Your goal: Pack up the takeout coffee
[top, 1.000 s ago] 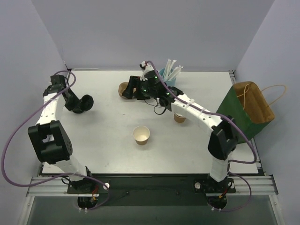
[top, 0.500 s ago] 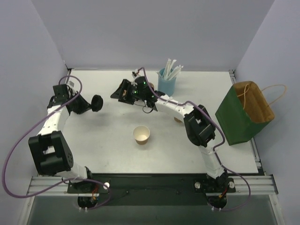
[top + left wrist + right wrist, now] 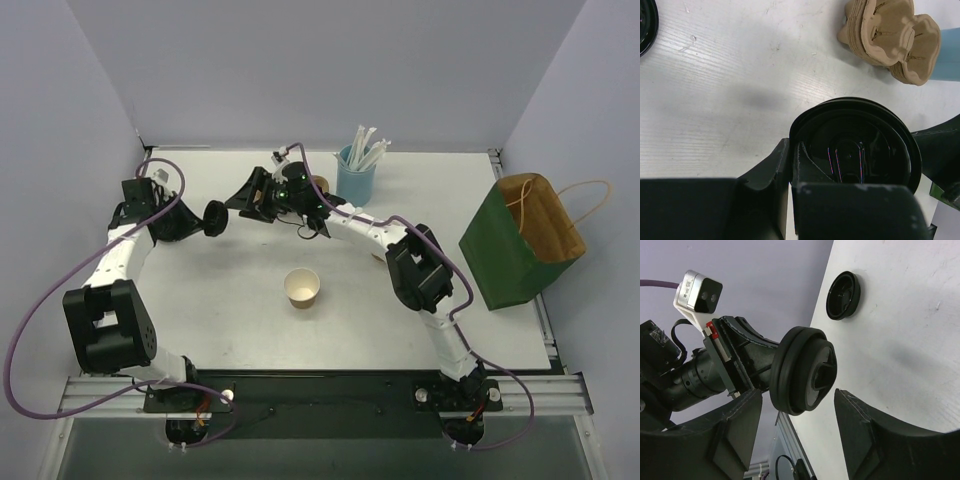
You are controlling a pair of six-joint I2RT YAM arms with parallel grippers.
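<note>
White table (image 3: pixel 220 300), lilac walls. Takeout coffee (image 3: pixel 302 287) unlidded, near-left of blue straw cup (image 3: pixel 356 178), well apart. Left gripper (image 3: pixel 790 165) pinches black lid (image 3: pixel 860 145) by rim, left of straw cup. Right gripper (image 3: pixel 799 402) spread, facing lid. Likely handover: you centre right jaws, clamp, then release left.

Setting: robot lab test cell. White table (image 3: pixel 220 330) boxed in by plain lilac walls (image 3: pixel 300 70). Left arm (image 3: pixel 115 250) and right arm (image 3: pixel 365 228) bolted to an aluminium rail (image 3: pixel 330 393) at the near edge. Purple cables (image 3: pixel 18 330) trail loose. Camera (image 3: pixel 697 290) bracketed on a wrist.
</note>
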